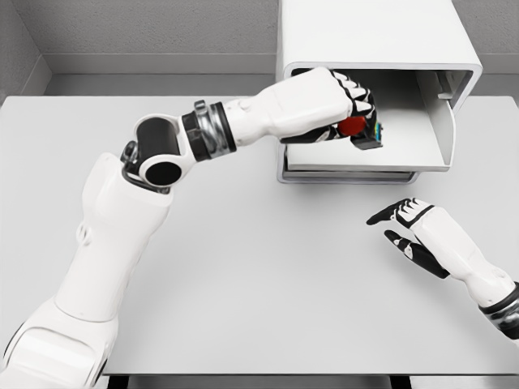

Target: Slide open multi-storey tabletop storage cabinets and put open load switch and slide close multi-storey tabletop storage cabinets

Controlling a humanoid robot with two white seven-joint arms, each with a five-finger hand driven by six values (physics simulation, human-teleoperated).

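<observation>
A white storage cabinet (381,36) stands at the back of the table, its drawer (434,130) slid out toward me. My left hand (357,113) reaches over the drawer, its fingers curled around the load switch (361,130), a small dark block with a red knob and a bit of green. The switch hangs just above the drawer's floor, partly hidden by my fingers. My right hand (401,227) hovers over the table in front of the cabinet, its fingers spread and holding nothing.
The white table (259,275) runs wide in front of the cabinet. A grey wall lies behind. My left forearm (243,121) crosses the table's back half toward the drawer.
</observation>
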